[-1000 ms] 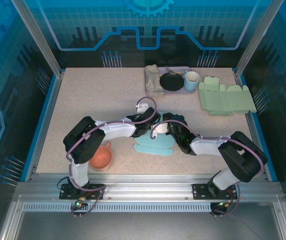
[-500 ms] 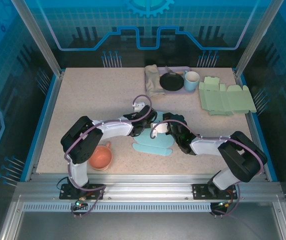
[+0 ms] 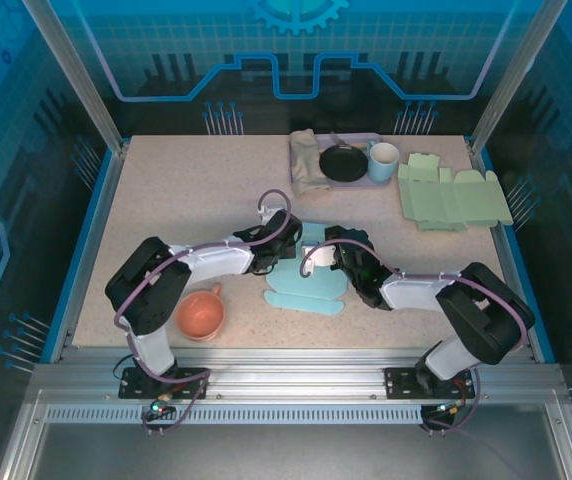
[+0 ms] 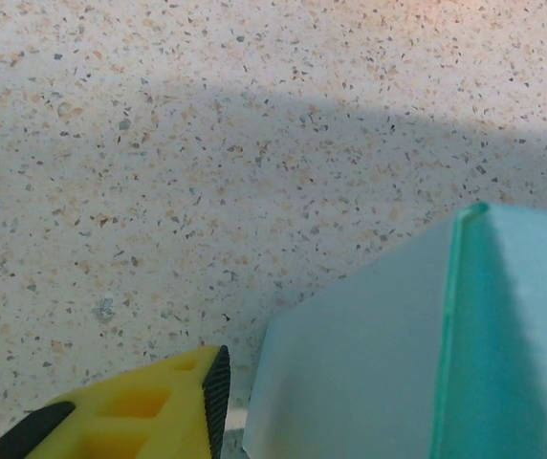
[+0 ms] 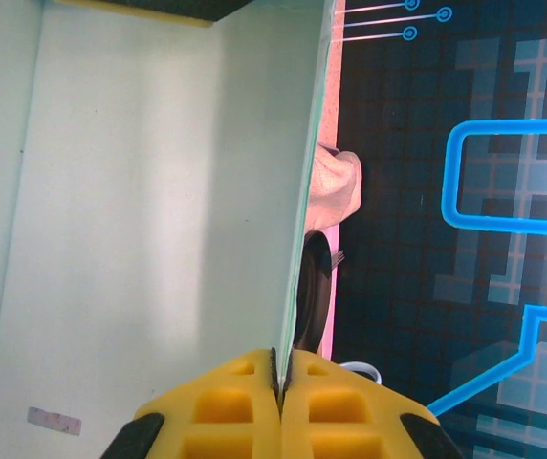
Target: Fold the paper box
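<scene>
Top external view: a light blue, partly folded paper box (image 3: 306, 291) is seen at the middle of the speckled beige counter (image 3: 186, 200), between the two arms, with flat flaps spread on the surface toward the near edge and a pale panel raised behind them. The right end effector (image 3: 329, 258) is placed at the box's right side. In the right wrist view its yellow fingertips (image 5: 240, 406) are pressed together on the thin edge of an upright panel, so the box is clamped there. The left end effector (image 3: 287, 249) is positioned at the box's left side. In the left wrist view one yellow finger (image 4: 149, 416) is seen just beside a raised blue panel, apart from it. Its partner is hidden, but the jaws are released.

A salmon-coloured mug (image 3: 202, 314) is set near the left arm's base. At the far edge a lavender tray (image 3: 370, 139) is loaded with a beige cloth (image 3: 308, 160), a black round pan (image 3: 343, 164) and a pale blue mug (image 3: 383, 161). Flat pale green cardboard cut-outs (image 3: 453, 198) are stacked to its right.
</scene>
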You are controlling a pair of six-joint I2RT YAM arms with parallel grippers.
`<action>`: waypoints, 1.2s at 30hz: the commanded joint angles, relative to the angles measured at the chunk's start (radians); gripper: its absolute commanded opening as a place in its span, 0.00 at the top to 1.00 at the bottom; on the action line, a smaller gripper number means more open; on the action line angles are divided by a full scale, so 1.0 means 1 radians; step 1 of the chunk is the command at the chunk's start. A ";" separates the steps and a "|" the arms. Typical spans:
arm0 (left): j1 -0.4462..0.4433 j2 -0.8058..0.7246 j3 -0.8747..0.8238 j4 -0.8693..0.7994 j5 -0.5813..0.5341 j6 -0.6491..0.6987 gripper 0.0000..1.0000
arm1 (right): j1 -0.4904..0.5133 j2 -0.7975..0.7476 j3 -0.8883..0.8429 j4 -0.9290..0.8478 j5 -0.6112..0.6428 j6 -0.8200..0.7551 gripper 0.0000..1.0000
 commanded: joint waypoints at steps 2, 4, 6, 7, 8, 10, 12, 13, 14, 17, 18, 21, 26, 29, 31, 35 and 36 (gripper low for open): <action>0.064 -0.046 -0.053 -0.031 -0.053 0.031 0.63 | -0.019 0.014 -0.018 -0.115 0.111 0.012 1.00; 0.064 -0.044 -0.071 -0.005 -0.041 0.056 0.63 | -0.018 0.014 -0.020 -0.116 0.111 0.013 1.00; 0.064 -0.040 -0.092 0.035 -0.019 0.090 0.63 | -0.019 0.012 -0.020 -0.116 0.111 0.013 1.00; 0.063 -0.037 -0.103 0.065 -0.003 0.115 0.64 | -0.018 0.011 -0.021 -0.117 0.110 0.013 1.00; 0.064 -0.033 -0.111 0.087 0.006 0.133 0.64 | -0.018 0.010 -0.021 -0.116 0.109 0.013 1.00; 0.064 -0.018 -0.117 0.119 0.007 0.168 0.66 | -0.018 0.010 -0.020 -0.114 0.106 0.017 1.00; 0.064 -0.007 -0.116 0.150 0.007 0.194 0.68 | -0.019 0.007 -0.021 -0.117 0.096 0.024 1.00; 0.064 -0.003 -0.118 0.172 0.007 0.207 0.70 | -0.018 0.005 -0.021 -0.122 0.089 0.028 1.00; 0.063 0.002 -0.117 0.186 0.003 0.213 0.72 | -0.018 0.004 -0.022 -0.127 0.086 0.032 1.00; 0.064 0.022 -0.088 0.161 -0.064 0.209 0.81 | -0.018 0.005 -0.023 -0.126 0.086 0.038 1.00; 0.063 0.032 -0.060 0.105 -0.130 0.178 0.86 | -0.019 0.005 -0.022 -0.124 0.090 0.041 1.00; 0.062 0.067 0.012 -0.056 -0.286 0.086 0.96 | -0.018 0.000 -0.012 -0.137 0.099 0.063 1.00; 0.063 0.051 -0.019 -0.065 -0.331 0.050 0.96 | -0.017 -0.050 0.016 -0.215 0.066 0.151 0.98; 0.058 0.048 -0.039 -0.047 -0.324 0.065 0.96 | -0.018 -0.089 0.027 -0.245 0.047 0.193 0.93; 0.055 0.042 -0.053 -0.034 -0.321 0.074 0.96 | -0.020 -0.119 0.044 -0.289 0.025 0.226 0.89; 0.055 0.027 -0.076 -0.011 -0.315 0.089 0.96 | -0.025 -0.186 0.051 -0.347 -0.011 0.282 0.81; 0.054 0.023 -0.081 -0.006 -0.311 0.097 0.96 | -0.029 -0.206 0.056 -0.373 -0.023 0.303 0.79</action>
